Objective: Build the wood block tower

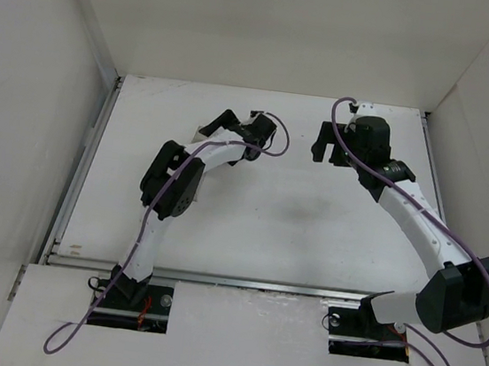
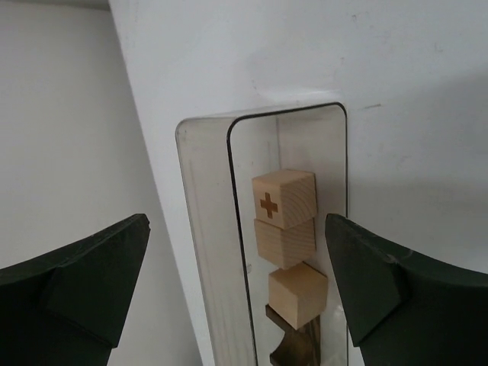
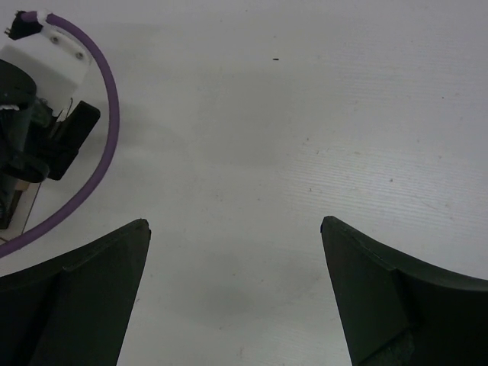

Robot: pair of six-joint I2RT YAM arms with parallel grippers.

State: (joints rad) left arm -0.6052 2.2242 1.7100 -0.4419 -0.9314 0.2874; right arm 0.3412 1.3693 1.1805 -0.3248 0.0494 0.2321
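Observation:
In the left wrist view a long clear plastic box lies on the white table and holds the wood blocks in a row. A tan cube with a brown cross is farthest, then two plain tan cubes. Nearest is the dark brown arch piece, partly cut off by the frame edge. My left gripper hangs open above the box, its fingers either side of it and touching nothing. From above, the left gripper hides the blocks. My right gripper is open over bare table and holds nothing.
White walls enclose the table on the left, back and right. The box sits left of centre, about halfway back, well away from the left wall. The right gripper hovers at the back centre-right, and the left arm's wrist shows in its view.

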